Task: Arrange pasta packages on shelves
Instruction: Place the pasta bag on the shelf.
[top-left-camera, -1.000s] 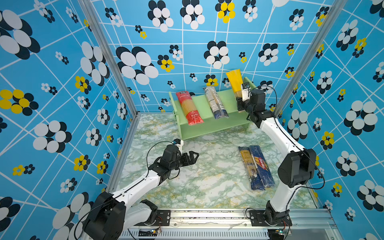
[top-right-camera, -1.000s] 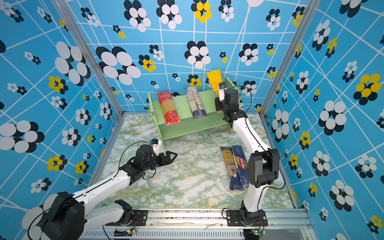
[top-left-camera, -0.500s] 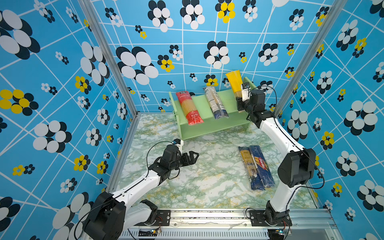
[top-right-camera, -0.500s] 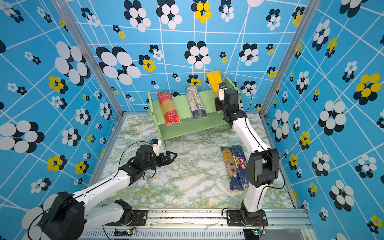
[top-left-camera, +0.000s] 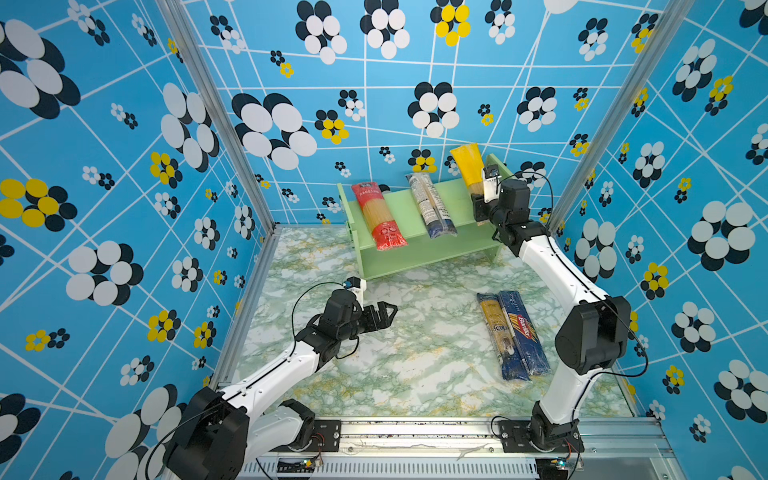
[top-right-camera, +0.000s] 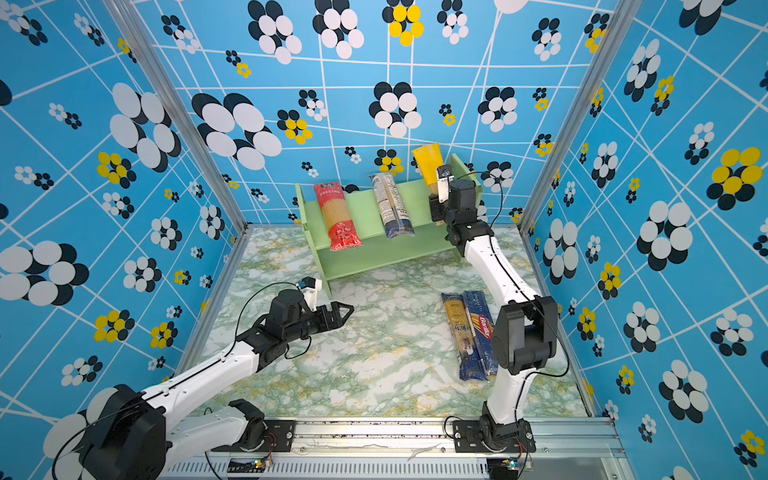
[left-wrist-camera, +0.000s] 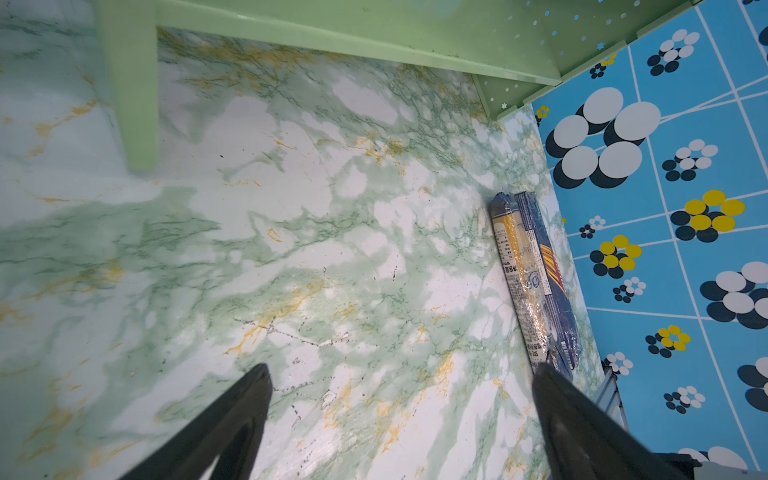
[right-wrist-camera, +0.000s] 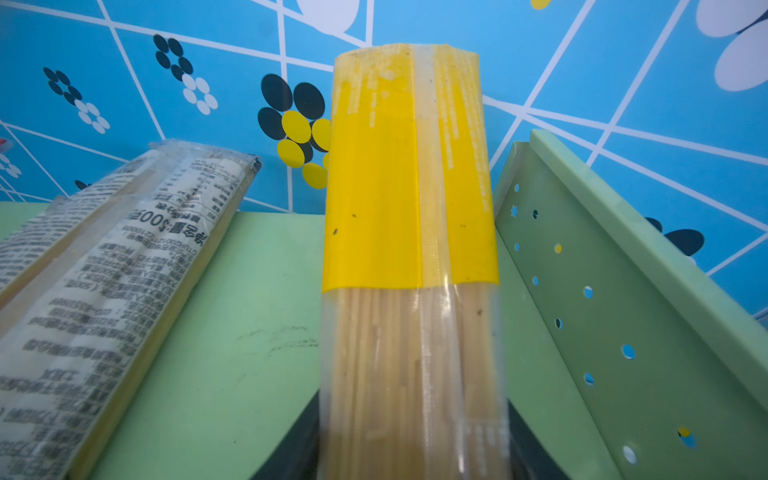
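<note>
On the pale green shelves (top-left-camera: 424, 253), a red pasta package (top-left-camera: 378, 216) and a clear one with a white label (top-left-camera: 430, 205) lie across the top tier. My right gripper (top-left-camera: 478, 201) is at the tier's right end, opening around the yellow package (top-left-camera: 467, 166). That package's far end points up past the shelf's back edge. In the right wrist view the yellow package (right-wrist-camera: 409, 208) fills the gap between the dark fingers (right-wrist-camera: 286, 449). My left gripper (top-left-camera: 388, 311) hovers open and empty over the marble table. A brownish package (top-left-camera: 498, 332) and a blue Barilla package (top-left-camera: 523, 328) lie side by side on the table.
The shelf's perforated side panel (right-wrist-camera: 602, 332) stands just beside the yellow package. Blue flowered walls close in the marble table (top-left-camera: 415, 365) on three sides, and a metal rail (top-left-camera: 415, 432) runs along the front. The shelf's left leg (left-wrist-camera: 133, 104) is near my left gripper.
</note>
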